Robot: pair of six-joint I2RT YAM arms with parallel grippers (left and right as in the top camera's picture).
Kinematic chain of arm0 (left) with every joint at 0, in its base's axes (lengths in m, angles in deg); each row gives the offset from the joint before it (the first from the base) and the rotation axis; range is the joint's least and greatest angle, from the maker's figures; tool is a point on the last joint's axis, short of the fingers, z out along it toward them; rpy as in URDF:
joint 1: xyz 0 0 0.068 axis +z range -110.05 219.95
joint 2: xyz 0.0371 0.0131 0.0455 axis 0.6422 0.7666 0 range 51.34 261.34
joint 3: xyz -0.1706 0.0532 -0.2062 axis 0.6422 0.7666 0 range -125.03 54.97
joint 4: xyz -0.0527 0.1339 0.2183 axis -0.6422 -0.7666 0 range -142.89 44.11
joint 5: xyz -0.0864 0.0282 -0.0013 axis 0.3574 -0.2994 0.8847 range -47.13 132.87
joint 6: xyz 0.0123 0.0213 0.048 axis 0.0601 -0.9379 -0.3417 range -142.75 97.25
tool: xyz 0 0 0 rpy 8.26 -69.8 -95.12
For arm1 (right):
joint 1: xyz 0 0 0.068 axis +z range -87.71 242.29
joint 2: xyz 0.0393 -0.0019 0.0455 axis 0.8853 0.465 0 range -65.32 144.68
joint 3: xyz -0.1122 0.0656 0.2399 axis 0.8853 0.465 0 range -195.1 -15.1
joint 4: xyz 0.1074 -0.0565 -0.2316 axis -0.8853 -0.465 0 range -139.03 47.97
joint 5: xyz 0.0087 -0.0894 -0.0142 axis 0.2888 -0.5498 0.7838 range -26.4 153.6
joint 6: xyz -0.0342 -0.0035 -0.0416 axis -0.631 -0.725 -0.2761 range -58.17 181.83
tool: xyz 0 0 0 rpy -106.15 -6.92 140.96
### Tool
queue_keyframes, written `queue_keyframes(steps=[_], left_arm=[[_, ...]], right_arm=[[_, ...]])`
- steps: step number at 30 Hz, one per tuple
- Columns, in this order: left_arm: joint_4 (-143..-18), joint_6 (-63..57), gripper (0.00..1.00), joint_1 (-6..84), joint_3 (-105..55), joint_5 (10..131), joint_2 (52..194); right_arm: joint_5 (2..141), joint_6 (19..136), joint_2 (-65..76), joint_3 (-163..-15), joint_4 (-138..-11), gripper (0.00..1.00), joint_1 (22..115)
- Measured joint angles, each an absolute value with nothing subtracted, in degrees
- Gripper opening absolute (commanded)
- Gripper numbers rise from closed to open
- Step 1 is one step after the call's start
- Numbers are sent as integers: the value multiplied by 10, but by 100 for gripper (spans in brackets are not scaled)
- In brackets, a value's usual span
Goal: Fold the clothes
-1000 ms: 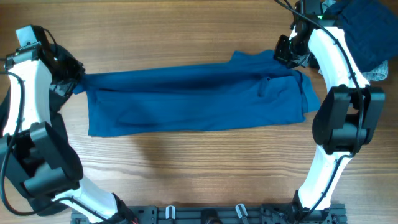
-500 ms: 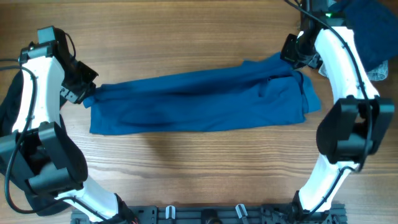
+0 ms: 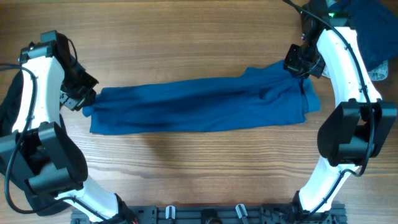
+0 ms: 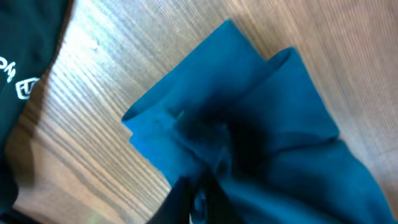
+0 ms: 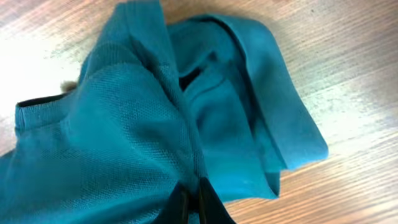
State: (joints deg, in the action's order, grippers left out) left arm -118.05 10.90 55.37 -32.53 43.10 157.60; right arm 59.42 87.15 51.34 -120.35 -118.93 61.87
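The teal-blue shirt (image 3: 199,107) lies folded into a long band across the middle of the table. My left gripper (image 3: 87,99) is at its left end, shut on a bunched corner of the cloth (image 4: 261,124); the fingertips (image 4: 198,200) pinch a fold. At the back right corner my right gripper (image 3: 298,66) is shut on the shirt's collar end (image 5: 124,124), its fingers (image 5: 191,200) tight on a ridge of fabric. A black garment with white lettering (image 4: 18,62) shows at the left edge of the left wrist view.
A navy and pale-denim heap (image 3: 372,34) sits at the back right corner behind the right arm. Bare wood table (image 3: 186,37) lies behind and in front of the shirt. The arm bases (image 3: 205,214) line the front edge.
Both grippers have moved toward the front and slightly right, carrying the shirt's back edge over it. The band is now narrower and lies flatter.
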Motion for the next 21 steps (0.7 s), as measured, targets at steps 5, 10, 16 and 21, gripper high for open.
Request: queue_keyframes(steps=[5, 10, 16, 21], left_arm=[[-1203, 105, 53, 554, -325, 416, 1576], [-1195, 103, 50, 554, -325, 409, 1576], [-1144, 101, 49, 552, -325, 431, 1576], [-1131, 99, 61, 500, -325, 458, 1576]], right_arm=[[569, 873, 513, -1204, -1214, 35, 617], [563, 873, 513, -1204, -1206, 57, 617], [692, 783, 513, -1202, -1047, 73, 615], [752, 735, 514, -1202, -1021, 65, 616]])
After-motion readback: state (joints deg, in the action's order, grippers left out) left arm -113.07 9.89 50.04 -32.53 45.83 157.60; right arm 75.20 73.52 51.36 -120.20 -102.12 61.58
